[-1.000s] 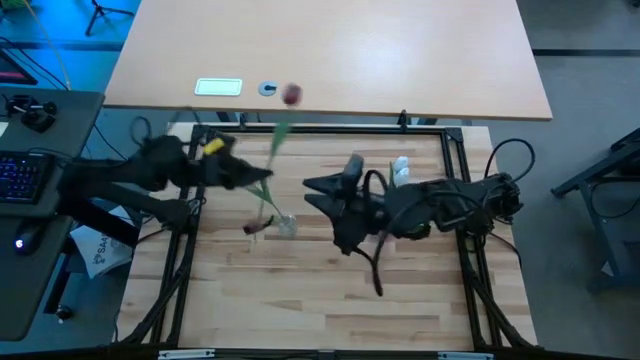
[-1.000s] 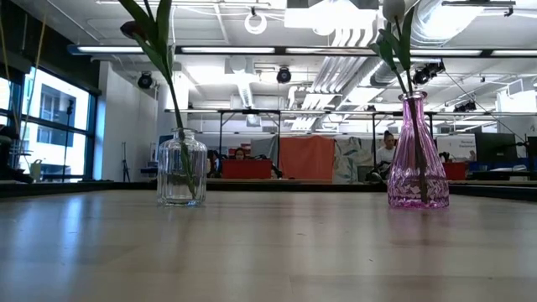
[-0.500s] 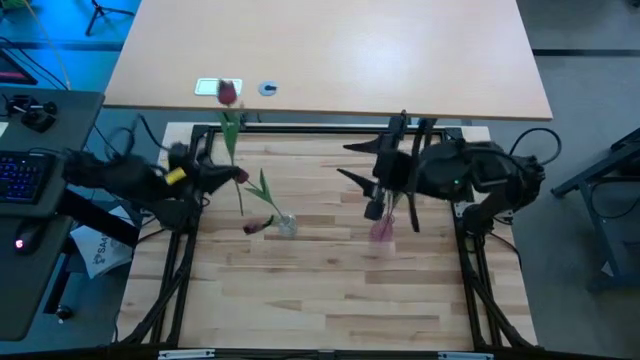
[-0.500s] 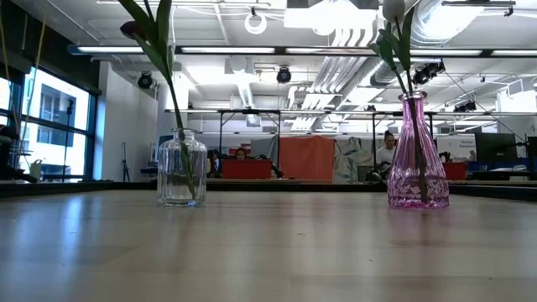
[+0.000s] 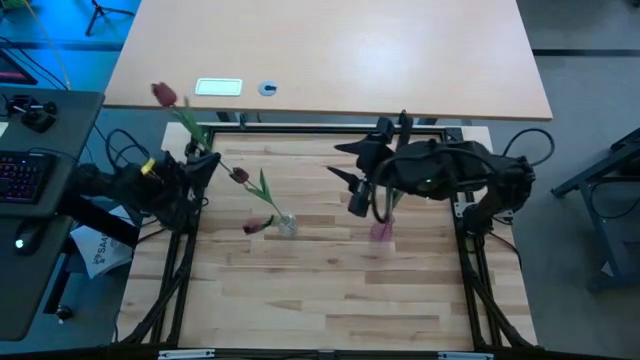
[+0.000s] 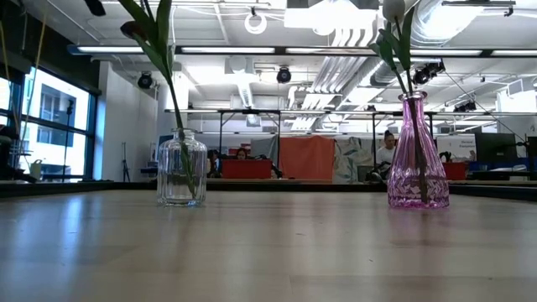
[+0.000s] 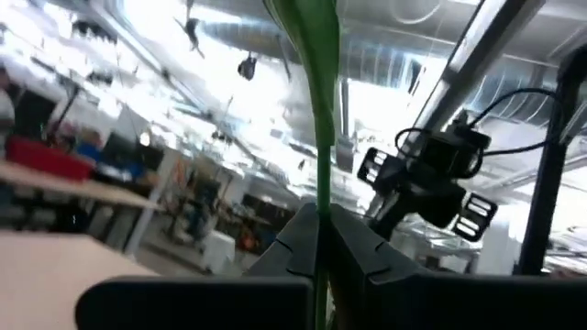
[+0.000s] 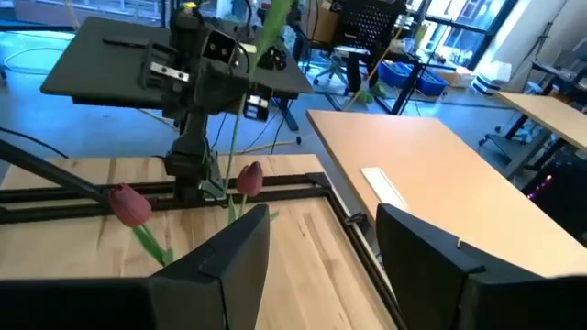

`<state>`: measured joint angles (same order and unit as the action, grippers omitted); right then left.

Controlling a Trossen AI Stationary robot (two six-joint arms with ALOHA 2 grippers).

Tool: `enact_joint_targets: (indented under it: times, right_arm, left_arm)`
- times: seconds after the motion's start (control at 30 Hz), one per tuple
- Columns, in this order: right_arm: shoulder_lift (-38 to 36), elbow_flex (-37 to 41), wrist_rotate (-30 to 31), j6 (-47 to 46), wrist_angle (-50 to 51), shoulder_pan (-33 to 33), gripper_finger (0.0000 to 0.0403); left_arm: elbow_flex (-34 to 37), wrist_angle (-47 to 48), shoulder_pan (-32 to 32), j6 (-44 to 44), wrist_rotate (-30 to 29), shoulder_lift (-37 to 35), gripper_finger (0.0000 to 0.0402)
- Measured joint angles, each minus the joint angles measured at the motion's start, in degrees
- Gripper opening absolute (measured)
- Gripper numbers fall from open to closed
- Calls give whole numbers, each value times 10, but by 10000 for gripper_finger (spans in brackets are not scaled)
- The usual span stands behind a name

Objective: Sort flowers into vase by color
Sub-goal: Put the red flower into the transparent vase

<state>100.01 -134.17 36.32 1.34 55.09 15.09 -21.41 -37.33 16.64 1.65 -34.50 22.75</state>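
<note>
Transport step: left gripper (image 5: 192, 160) pinches red tulip (image 5: 163, 94) stem at bench's left edge. Right gripper (image 5: 352, 178) spread, empty, near pink vase (image 5: 381, 231). Next: lower stem into clear vase (image 5: 286, 226).

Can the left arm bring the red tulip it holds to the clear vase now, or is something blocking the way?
Probably yes. The left gripper is shut on a red tulip, and the clear vase stands nearby with open tabletop between. The right gripper hangs farther off, beside the pink vase.
</note>
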Motion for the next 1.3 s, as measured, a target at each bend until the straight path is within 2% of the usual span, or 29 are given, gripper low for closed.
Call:
enact_joint_targets:
  times: [0.17,0.27,0.33,0.47,0.6,0.77,1.03,1.3]
  right_arm:
    - [19,0,-7,-14,0,-11,197]
    - [28,0,-17,-13,0,-18,197]
    - [31,0,-24,-11,0,-22,197]
    - [33,0,-25,-29,1,-24,197]
    - [33,0,-24,-55,6,-20,197]
    - [35,0,-24,-89,25,-10,197]
    - [43,0,-26,-90,27,-7,197]
    - [43,0,-28,-90,27,0,197]
  left_arm:
    - [0,21,-68,23,101,19,0]
    - [0,35,-92,24,118,38,0]
    - [0,42,-97,-4,128,43,0]
    - [0,85,-97,-82,206,43,0]
    - [0,109,-97,-28,268,46,0]
    - [0,83,-98,-9,237,87,0]
    - [13,13,-99,2,254,186,0]
    - [154,-231,-104,22,220,200,0]
